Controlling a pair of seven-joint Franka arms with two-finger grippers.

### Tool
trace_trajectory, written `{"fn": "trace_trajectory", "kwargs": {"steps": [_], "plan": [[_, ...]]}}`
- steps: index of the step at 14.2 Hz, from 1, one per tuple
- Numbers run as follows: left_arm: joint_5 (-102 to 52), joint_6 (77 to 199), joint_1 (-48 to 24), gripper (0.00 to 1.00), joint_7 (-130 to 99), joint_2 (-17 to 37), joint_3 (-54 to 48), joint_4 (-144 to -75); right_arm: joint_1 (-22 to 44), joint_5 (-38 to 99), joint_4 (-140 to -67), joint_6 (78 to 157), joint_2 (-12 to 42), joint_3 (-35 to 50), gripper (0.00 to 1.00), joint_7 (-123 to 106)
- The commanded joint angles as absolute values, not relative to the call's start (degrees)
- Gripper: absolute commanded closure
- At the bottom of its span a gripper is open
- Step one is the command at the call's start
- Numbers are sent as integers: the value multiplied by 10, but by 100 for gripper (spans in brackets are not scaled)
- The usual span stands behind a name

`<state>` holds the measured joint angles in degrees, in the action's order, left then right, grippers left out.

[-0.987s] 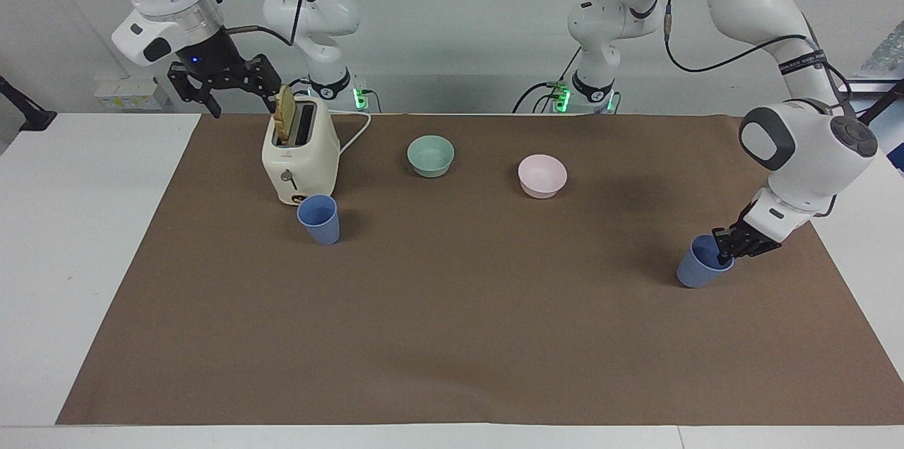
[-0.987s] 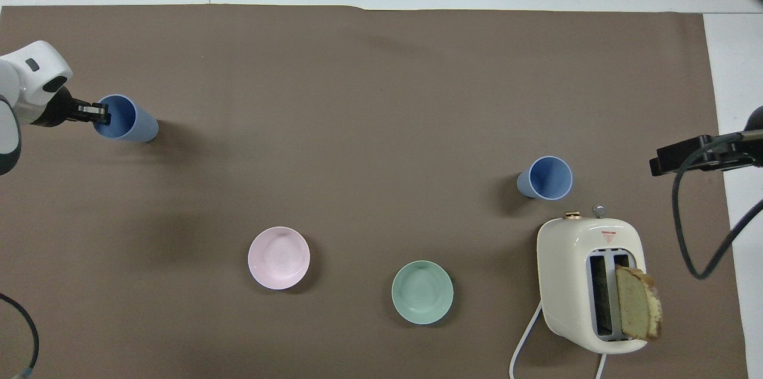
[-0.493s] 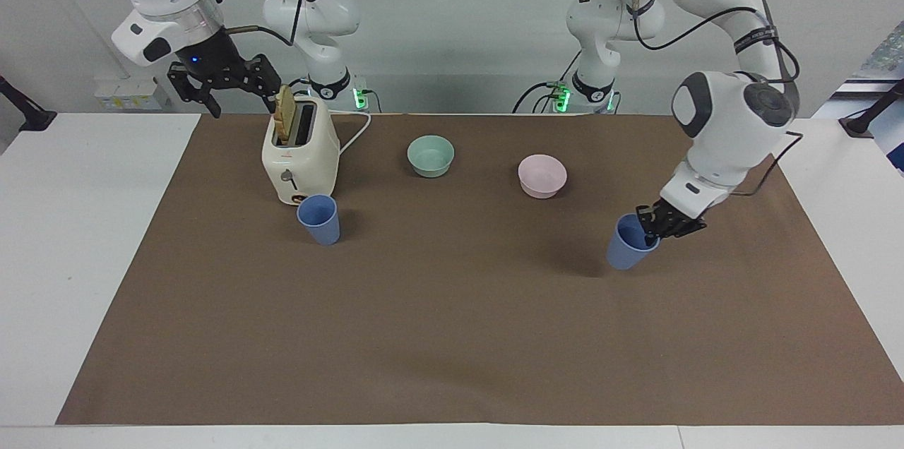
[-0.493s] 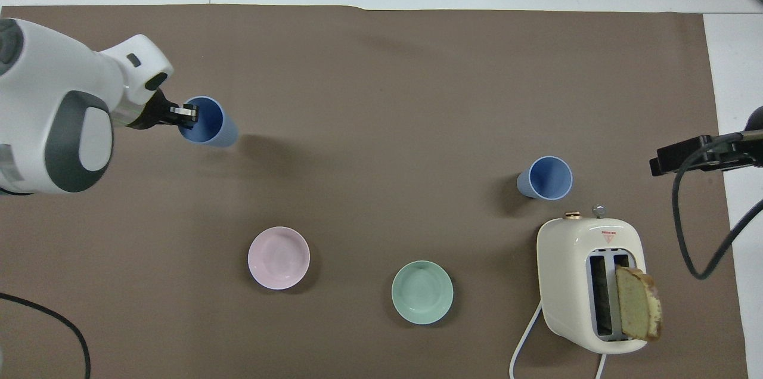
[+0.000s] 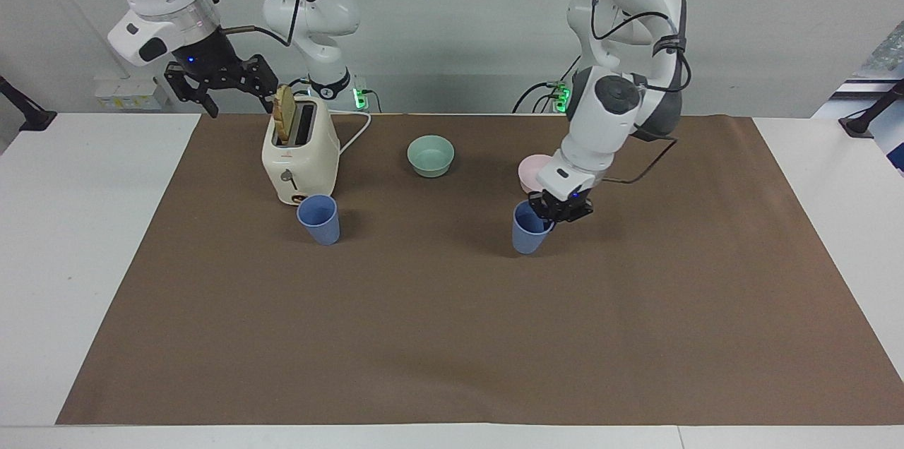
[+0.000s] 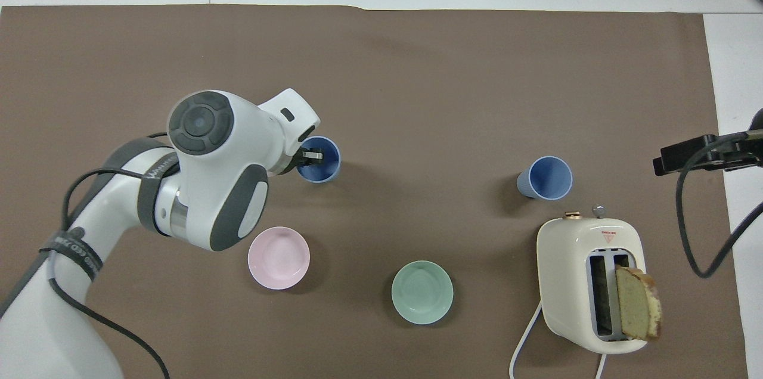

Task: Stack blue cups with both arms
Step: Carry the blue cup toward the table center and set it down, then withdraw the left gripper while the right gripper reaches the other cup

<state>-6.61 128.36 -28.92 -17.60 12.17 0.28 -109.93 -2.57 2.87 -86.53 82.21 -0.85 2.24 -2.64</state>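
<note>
My left gripper (image 5: 549, 217) is shut on the rim of one blue cup (image 5: 528, 233), one finger inside it. It holds the cup roughly upright, low over the middle of the brown mat, beside the pink bowl. The overhead view shows the same gripper (image 6: 311, 157) and cup (image 6: 320, 161). The second blue cup (image 5: 318, 219) stands upright on the mat right in front of the toaster; it also shows in the overhead view (image 6: 545, 177). My right gripper (image 5: 239, 97) is open and empty in the air beside the toaster's top, and the right arm waits.
A cream toaster (image 5: 300, 156) with a bread slice (image 5: 284, 114) sticking up stands toward the right arm's end. A teal-green bowl (image 5: 431, 155) and a pink bowl (image 6: 278, 257) sit nearer to the robots than the cups. The brown mat (image 5: 452, 336) covers the table.
My left arm has carried its blue cup from the left arm's end of the mat to the middle, toward the other cup. The right arm has barely moved.
</note>
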Motion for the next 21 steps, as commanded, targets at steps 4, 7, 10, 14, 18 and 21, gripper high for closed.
{"fn": "trace_trajectory", "kwargs": {"steps": [4, 7, 10, 14, 18, 21], "plan": [[-67, 1324, -316, 37, -202, 114, 13, -1132, -29, 36, -876, 826, -17, 23, 0, -26], [-67, 1319, -311, 0, -193, 117, 14, -1122, -29, 37, -881, 827, -19, 22, 0, -28], [-67, 1285, -292, 0, -192, 85, 17, -1116, -28, 37, -939, 892, -52, 22, 0, -32], [-65, 1207, -213, 0, -131, 10, 18, -1116, -29, 37, -953, 903, -55, 22, 0, -32], [-62, 1128, -110, 0, -28, -25, 19, -1086, -28, 37, -985, 911, -50, 22, 0, -39], [-33, 1042, -59, 0, 21, -20, 19, -1025, -29, 36, -1011, 955, -32, 22, 0, -48]]}}
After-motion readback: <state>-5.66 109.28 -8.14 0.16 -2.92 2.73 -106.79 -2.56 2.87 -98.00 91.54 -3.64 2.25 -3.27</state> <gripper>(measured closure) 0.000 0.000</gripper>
